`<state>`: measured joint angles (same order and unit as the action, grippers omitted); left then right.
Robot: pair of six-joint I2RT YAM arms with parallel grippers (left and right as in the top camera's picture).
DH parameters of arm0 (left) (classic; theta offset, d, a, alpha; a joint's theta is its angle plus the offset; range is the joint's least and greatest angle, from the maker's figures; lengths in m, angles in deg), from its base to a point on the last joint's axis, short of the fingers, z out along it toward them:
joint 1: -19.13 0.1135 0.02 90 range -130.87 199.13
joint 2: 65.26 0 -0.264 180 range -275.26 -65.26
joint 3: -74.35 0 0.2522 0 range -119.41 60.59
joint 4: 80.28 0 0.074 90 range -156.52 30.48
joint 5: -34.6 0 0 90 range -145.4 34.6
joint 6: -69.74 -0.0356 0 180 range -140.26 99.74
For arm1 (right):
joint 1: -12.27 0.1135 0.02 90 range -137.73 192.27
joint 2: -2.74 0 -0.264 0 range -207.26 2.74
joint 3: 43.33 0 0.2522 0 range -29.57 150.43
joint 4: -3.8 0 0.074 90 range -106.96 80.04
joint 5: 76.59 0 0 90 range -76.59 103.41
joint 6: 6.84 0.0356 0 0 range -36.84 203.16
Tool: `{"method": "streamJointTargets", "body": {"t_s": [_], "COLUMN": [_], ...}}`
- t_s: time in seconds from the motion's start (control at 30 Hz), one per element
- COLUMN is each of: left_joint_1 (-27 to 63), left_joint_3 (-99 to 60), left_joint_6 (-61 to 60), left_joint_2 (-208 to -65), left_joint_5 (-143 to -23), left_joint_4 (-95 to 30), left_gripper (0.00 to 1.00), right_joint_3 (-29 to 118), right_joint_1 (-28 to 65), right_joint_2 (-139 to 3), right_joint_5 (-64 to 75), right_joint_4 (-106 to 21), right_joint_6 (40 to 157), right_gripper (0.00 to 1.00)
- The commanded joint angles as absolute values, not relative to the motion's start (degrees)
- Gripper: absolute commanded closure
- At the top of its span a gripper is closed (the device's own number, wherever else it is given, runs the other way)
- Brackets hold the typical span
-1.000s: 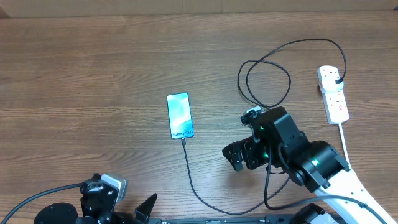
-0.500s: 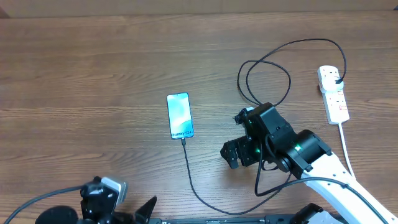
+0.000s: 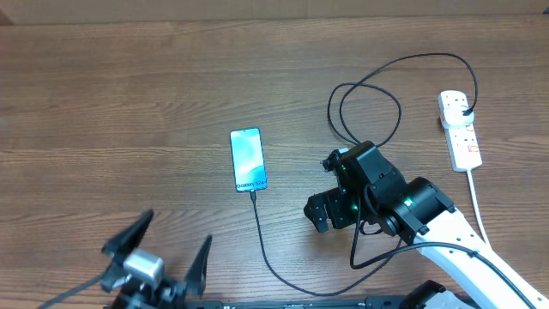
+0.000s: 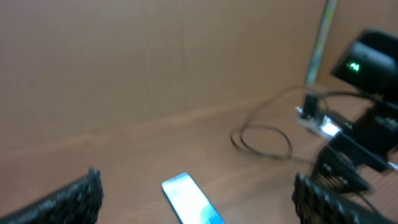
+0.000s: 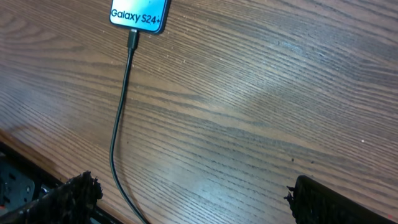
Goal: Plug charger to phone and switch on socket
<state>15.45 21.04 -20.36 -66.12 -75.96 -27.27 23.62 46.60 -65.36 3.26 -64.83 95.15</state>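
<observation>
Wooden surface (image 3: 103,77), phone (image 3: 248,160) at its middle, charger (image 3: 259,232) seated in it, looking limp and light. By the right edge the socket (image 3: 460,129) looks rigid; press it, don't grasp. Spread and empty: left fingers (image 3: 199,268), right fingers (image 5: 336,199).

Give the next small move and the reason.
Probably swing the left fingers, open and empty, farther over the table: the charger tip already sits in the phone, its plug in the socket. Whether the switch is on cannot be read here.
</observation>
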Motion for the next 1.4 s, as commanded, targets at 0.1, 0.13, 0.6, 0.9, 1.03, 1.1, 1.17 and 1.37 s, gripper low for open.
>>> {"method": "streamJointTargets", "body": {"t_s": [0.1, 0.13, 0.6, 0.9, 1.03, 1.1, 1.17, 1.37], "left_joint_1": [16.61, 16.61, 16.61, 16.61, 16.61, 16.61, 16.61, 16.61], "left_joint_3": [37.85, 40.50, 60.32, 60.32, 60.32, 60.32, 60.32, 60.32], "left_joint_6": [-18.54, -17.78, -15.13, -15.00, -15.09, -15.09, -15.09, -15.07], "left_joint_2": [-65.48, -65.48, -65.46, -65.44, -65.44, -65.44, -65.46, -65.51], "left_joint_5": [-76.24, -76.24, -74.25, -74.52, -74.50, -74.50, -74.50, -74.50], "left_joint_4": [-52.17, -56.80, -80.78, -63.23, -63.64, -63.73, -63.73, -63.73], "left_gripper": [0.01, 0.00, 0.00, 0.00, 0.00, 0.01, 0.00, 0.00], "right_joint_3": [23.40, 23.40, 23.40, 23.40, 23.40, 23.40, 23.40, 23.40], "right_joint_1": [46.82, 46.82, 46.82, 46.82, 46.82, 46.82, 46.82, 46.82], "right_joint_2": [-65.27, -65.29, -65.29, -65.29, -65.29, -65.29, -65.29, -65.27], "right_joint_5": [3.52, 3.52, 3.52, 3.52, 3.52, 3.52, 3.52, 3.52], "right_joint_4": [-64.48, -64.48, -64.48, -64.48, -64.48, -64.48, -64.48, -64.48], "right_joint_6": [95.30, 95.30, 95.30, 95.30, 95.30, 95.30, 95.30, 95.30], "right_gripper": [0.00, 0.00, 0.00, 0.00, 0.00, 0.00, 0.00, 0.00]}}
